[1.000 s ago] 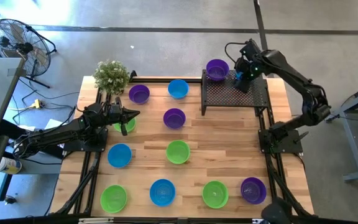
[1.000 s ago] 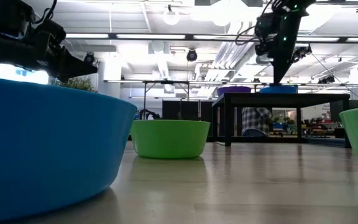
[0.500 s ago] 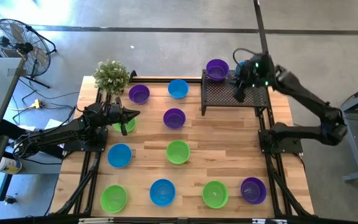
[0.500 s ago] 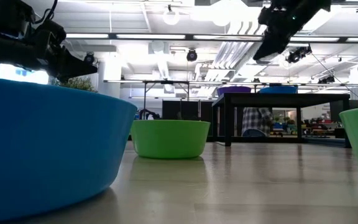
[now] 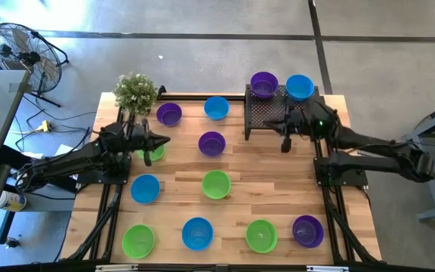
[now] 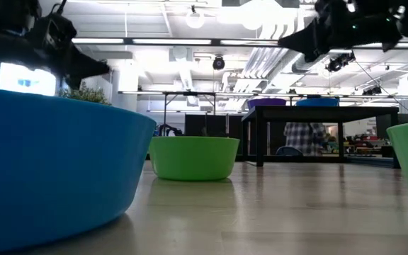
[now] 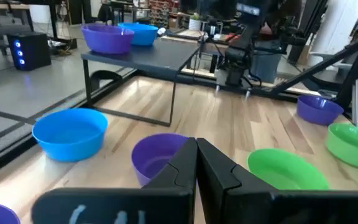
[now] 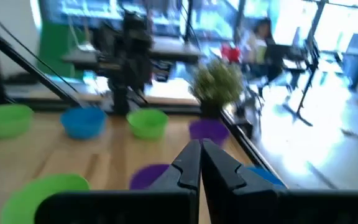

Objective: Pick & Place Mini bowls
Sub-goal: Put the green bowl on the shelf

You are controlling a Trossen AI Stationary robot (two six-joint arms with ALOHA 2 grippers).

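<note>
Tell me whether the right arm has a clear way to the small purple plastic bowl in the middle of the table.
Probably yes. The right gripper, shut and empty, hangs beside the black mesh tray; only bare wood lies between it and the purple bowl.

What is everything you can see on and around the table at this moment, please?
Mini bowls on mesh tray: two, purple and blue, far edge.
Mini bowls on table: ten; purple; blue; green, one partly under the left arm.
Mesh tray: one, black, far right.
Potted plant: one, green, far-left corner.
Fan: one, black, floor at left.
Left gripper: shut, empty, near left edge.
Right gripper: shut, empty, over the tray.
</note>
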